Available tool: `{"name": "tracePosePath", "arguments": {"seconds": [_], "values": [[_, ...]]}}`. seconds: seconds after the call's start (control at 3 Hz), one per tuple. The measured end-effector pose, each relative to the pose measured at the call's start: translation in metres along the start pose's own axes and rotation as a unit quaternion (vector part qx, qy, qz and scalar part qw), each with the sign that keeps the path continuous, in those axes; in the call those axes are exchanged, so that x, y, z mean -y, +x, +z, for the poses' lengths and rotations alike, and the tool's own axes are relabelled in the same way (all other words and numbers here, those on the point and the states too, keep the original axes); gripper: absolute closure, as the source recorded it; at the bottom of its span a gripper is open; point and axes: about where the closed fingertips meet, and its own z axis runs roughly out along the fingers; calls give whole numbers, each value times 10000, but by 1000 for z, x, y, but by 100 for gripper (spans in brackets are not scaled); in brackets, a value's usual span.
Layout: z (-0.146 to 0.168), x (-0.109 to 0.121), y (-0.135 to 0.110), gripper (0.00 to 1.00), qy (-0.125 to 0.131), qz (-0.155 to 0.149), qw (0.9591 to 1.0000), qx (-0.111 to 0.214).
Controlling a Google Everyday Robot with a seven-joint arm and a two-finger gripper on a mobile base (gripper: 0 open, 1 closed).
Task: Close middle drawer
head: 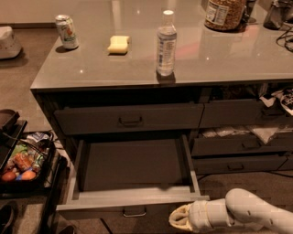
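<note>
The middle drawer (132, 201) is pulled far out under the grey counter. Its deep, plain box interior is empty, and a small metal pull (134, 212) sits at the centre of its flat front. My gripper (180, 218), on a white arm coming in from the lower right, sits just in front of and slightly below the right end of the drawer front. Its fingers are shut and hold nothing. The taller-fronted top drawer (130, 119) above is slightly open.
On the counter (229, 59) stand a soda can (67, 32), a yellow sponge (118, 44), a water bottle (165, 43) and a jar (224, 13). Right-hand drawers (238, 146) hang partly open with clutter. A black cart with food (20, 164) stands at left.
</note>
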Motion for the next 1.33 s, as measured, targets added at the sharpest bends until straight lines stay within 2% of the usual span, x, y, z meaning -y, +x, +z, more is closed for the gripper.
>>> {"name": "tracePosePath", "arguments": {"seconds": [0.33, 0.67, 1.0, 1.33], "values": [[35, -18, 25, 100, -199, 164, 9996, 142], [35, -18, 25, 100, -199, 164, 9996, 142], [31, 17, 28, 100, 33, 62, 9998, 173], [23, 48, 37, 100, 379, -153, 9992, -31]]}}
